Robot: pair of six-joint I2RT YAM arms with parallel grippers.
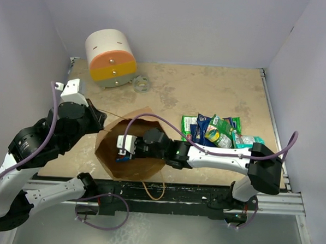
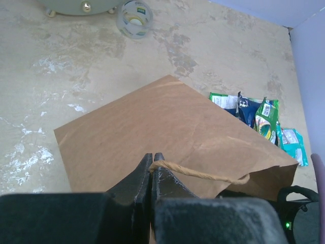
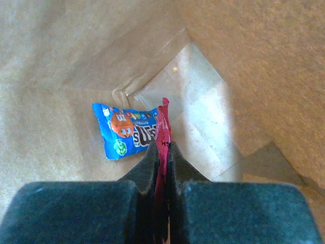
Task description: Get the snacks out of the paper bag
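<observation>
Left gripper (image 2: 152, 161): jaws fully closed on the twisted paper handle (image 2: 203, 175) of the brown paper bag (image 2: 152, 117). Judgement: it pinches the handle to hold the mouth up and open and to stop the bag sliding while the other arm works inside.

Right gripper (image 3: 162, 152) is deep inside the bag, arm reaching in through the mouth from the right in the top view. Fingers are nearly shut, clamping a thin pink-red packet (image 3: 163, 119) edge-on, with the foil sticking up between the tips. The edge grip suits a flat packet, since there is little else to grab.

A blue M&M's packet (image 3: 127, 129) lies flat on the bag floor, just left of the held one and touching or nearly touching it, not gripped.

A pile of packets (image 1: 217, 130) (green, dark blue, teal) is already out, overlapping on the table (image 1: 208, 91) to the right of the bag, near the right arm's side and easy for it to reach.

An orange-yellow-white cylinder (image 1: 110, 58) and a tape roll (image 1: 140, 82) sit at the back left, well apart from the bag and not involved.

Step in hand: lifting the pink-red packet out. Task is mostly done, with at least the held packet and the blue one left inside. Risk: the blue packet drags along, or the foil slips from the thin pinch.
</observation>
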